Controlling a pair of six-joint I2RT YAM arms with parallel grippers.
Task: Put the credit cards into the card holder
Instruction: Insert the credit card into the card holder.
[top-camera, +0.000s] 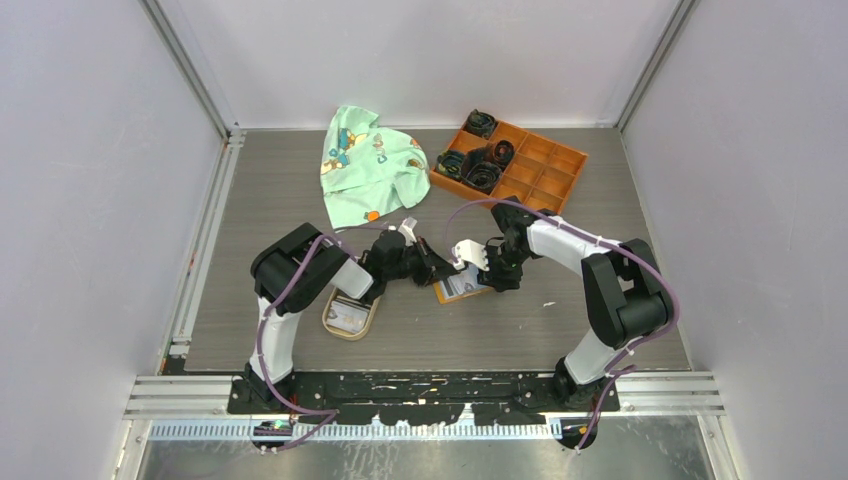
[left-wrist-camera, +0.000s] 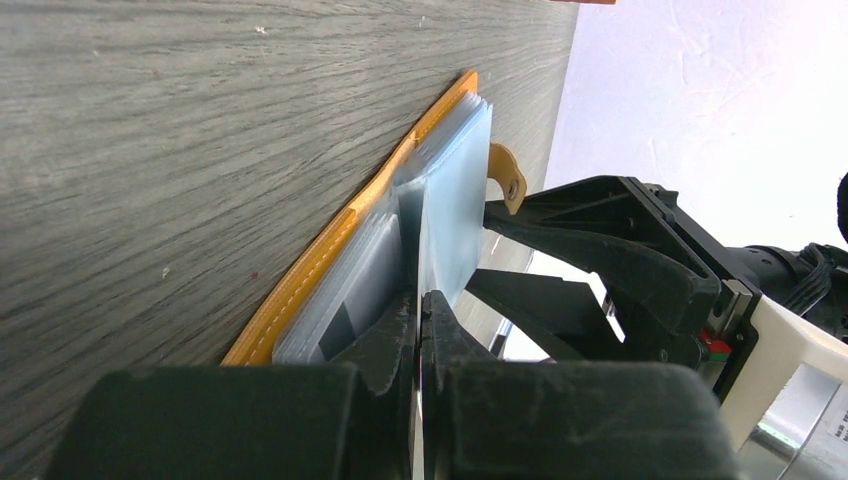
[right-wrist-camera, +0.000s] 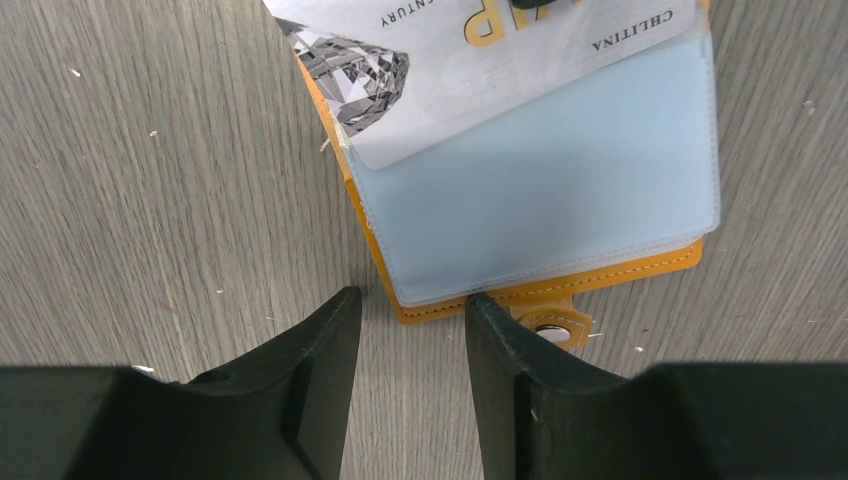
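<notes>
Found card holder lying open on table, btw both grippers. Saw L gripper pressed shut, pinching white diamond-print card at mouth of pale blue slot; couldn't tell if card was inside. Noted R gripper spread partway, holding nothing, tips at holder's near edge by snap tab. Spotted more cards in tan dish by L arm.

Far across the table — green printed cloth beside orange compartmented tray; nearer, a tan oval dish.
</notes>
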